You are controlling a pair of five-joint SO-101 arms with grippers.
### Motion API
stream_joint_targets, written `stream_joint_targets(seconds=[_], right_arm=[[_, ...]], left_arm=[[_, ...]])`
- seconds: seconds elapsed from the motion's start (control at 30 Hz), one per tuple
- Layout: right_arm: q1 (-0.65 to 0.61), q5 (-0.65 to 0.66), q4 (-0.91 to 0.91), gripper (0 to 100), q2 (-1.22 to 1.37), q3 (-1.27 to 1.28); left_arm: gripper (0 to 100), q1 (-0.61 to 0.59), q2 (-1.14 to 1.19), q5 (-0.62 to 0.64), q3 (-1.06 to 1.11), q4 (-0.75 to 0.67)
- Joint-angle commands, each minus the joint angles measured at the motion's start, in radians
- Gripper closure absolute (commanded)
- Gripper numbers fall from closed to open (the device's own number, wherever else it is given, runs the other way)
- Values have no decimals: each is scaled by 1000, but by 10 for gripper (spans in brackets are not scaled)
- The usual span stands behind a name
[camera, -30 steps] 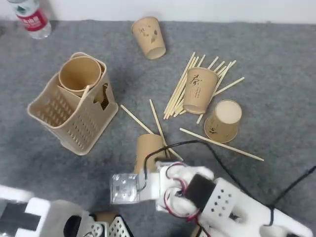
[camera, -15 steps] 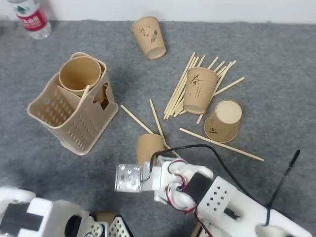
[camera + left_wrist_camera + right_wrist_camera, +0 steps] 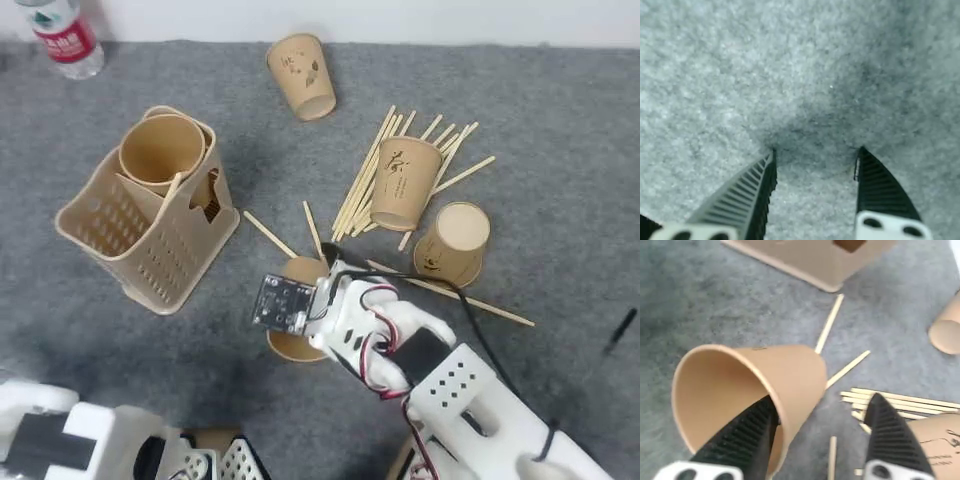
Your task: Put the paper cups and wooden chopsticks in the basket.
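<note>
Right gripper (image 3: 822, 401): jaws spread wide. One finger (image 3: 747, 435) sits in the mouth of a paper cup lying on its side, and the other (image 3: 890, 440) is outside, beside the cup's wall. The jaws are not closed on the cup.
Tipped cup (image 3: 740, 385): plain tan, with no print on the side that shows. It lies on the grey carpet (image 3: 560, 130) with its open end towards the wrist camera, near the basket's corner.
Right arm (image 3: 470, 400): white, stretched from the lower right edge of the high view, with its wrist bent down over the tipped cup.
Left gripper (image 3: 816, 150): jaws apart over bare carpet, with nothing between them.
Loose chopsticks (image 3: 270, 233): a few single sticks lie around the tipped cup.
Basket (image 3: 150, 260): tan and perforated, standing left of the tipped cup.
Nested cup (image 3: 160, 148): upright in one of the basket's compartments.
Chopstick pile (image 3: 365, 185): fanned out under a cup (image 3: 403, 183) lying on its side, marked with a dark brush-style character.
Other cups: one upside down beside the pile and one on its side (image 3: 452, 243) at the far edge (image 3: 302, 75), both with small dark print.
Bottle (image 3: 62, 35): clear, with a red label, in the far left corner.
</note>
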Motion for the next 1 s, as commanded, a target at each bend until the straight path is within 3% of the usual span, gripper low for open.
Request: stream_joint_targets(seconds=[0.0, 0.1, 0.3, 0.6, 0.97], right_arm=[[8, 78, -28, 895, 31, -5], [8, 103, -31, 983, 104, -14], [10, 83, 10, 991, 245, -183], [15, -100, 449, 991, 346, -1034], [15, -367, 702, 990, 964, -2045]], left_arm=[[758, 28, -5, -2, 16, -14], [758, 31, -5, -2, 16, -14], [758, 28, -5, 0, 18, -23], [758, 29, -5, 0, 18, -26], [758, 31, -5, 0, 19, -25]])
